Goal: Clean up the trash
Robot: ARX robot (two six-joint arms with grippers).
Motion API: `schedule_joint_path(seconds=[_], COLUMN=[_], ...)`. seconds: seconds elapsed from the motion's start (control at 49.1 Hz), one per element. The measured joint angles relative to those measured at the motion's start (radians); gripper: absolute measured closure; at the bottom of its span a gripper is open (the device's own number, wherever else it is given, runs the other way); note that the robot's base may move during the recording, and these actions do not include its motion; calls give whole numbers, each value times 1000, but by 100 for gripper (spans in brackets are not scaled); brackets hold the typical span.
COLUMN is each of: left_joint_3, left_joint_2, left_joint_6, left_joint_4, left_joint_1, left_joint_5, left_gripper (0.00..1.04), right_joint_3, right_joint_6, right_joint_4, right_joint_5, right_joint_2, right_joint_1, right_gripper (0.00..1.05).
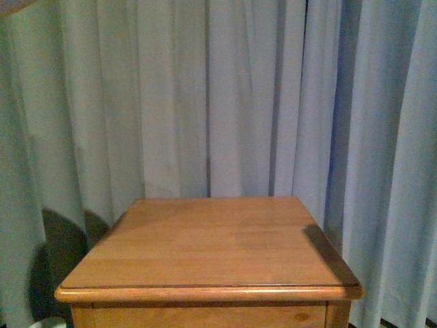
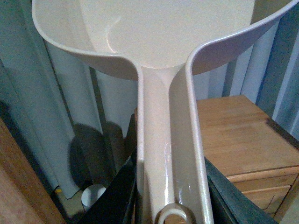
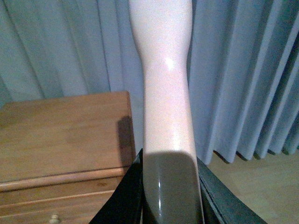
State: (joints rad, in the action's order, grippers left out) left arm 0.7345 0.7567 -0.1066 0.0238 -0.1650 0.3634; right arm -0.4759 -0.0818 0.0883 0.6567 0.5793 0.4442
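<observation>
The trash is out of view in all three views. In the left wrist view my left gripper (image 2: 170,205) is shut on the long handle of a pinkish-beige dustpan (image 2: 163,42), whose wide scoop fills the upper part of that view and looks empty. In the right wrist view my right gripper (image 3: 170,200) is shut on a pale pink brush handle (image 3: 166,102) that runs up out of the picture; the bristles are hidden. Neither arm shows in the front view.
A wooden bedside cabinet (image 1: 212,246) stands in front of pale grey curtains (image 1: 225,96); its top shows nothing on it. The cabinet (image 2: 243,135) has drawers (image 3: 46,205) with a small knob. A white round container (image 2: 92,196) sits on the floor beside it. Wooden floor (image 3: 261,186) lies to the right.
</observation>
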Motion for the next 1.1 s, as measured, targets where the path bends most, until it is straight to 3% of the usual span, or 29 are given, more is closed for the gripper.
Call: schedule_joint_path(seconds=[0.163, 1.099], left_joint_3=[0, -1], left_joint_2=[0, 2], left_joint_6=[0, 0], left_joint_4=[0, -1], left_joint_1=[0, 2], left_joint_5=[0, 4], left_gripper=[77, 77], right_joint_3=[8, 10], right_joint_6=[10, 3], right_joint_4=[4, -18], right_joint_5=[68, 77], right_joint_2=[-82, -59], right_joint_1=[83, 56], right_gripper=[84, 84])
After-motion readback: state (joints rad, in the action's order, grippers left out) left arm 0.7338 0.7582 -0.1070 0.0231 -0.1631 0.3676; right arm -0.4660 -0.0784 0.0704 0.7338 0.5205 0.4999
